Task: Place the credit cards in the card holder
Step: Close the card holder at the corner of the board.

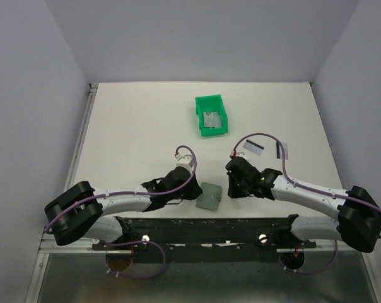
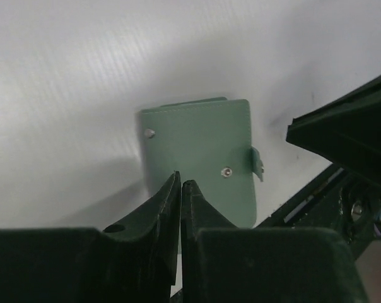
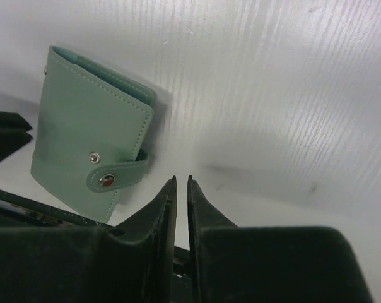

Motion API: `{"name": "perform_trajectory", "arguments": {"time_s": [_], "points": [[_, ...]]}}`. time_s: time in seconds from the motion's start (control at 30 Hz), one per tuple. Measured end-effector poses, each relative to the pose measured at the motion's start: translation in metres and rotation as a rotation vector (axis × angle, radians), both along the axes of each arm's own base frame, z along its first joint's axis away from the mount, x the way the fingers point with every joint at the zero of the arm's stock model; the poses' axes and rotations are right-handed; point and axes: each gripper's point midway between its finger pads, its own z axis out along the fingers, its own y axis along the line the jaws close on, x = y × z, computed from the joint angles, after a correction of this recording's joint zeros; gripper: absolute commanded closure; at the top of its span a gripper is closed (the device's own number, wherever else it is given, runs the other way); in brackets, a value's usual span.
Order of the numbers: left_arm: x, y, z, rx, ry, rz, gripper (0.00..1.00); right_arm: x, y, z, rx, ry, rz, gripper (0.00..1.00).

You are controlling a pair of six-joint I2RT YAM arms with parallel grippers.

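Grey-green card holder (image 1: 210,196) lies folded, strap unsnapped, between two nearly closed, empty pincers.

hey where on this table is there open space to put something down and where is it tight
Bare white tabletop runs from the left wall to the bright green plastic bin, and again behind that bin to the back wall. It is tight at the near edge: the flat grey-green card holder lies between both grippers, and two silvery black-striped cards sit right of the bin.
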Motion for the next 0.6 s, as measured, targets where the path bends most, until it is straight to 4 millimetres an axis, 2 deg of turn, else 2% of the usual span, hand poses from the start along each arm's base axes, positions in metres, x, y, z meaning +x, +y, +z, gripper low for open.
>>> {"name": "perform_trajectory", "arguments": {"time_s": [0.13, 0.2, 0.33, 0.6], "points": [[-0.014, -0.029, -0.001, -0.05, 0.004, -0.115, 0.86, -0.006, 0.002, 0.004, 0.049, 0.0, 0.009, 0.79], [-0.019, -0.035, -0.004, -0.056, 0.009, -0.143, 0.87, -0.008, 0.006, 0.01, 0.088, -0.008, 0.016, 0.79], [-0.027, -0.041, -0.009, -0.057, 0.026, -0.174, 0.87, -0.012, 0.013, 0.014, 0.144, -0.002, 0.035, 0.79], [-0.044, -0.047, -0.014, -0.09, 0.053, -0.2, 0.92, -0.019, 0.031, 0.005, 0.224, 0.039, 0.074, 0.79]]}}
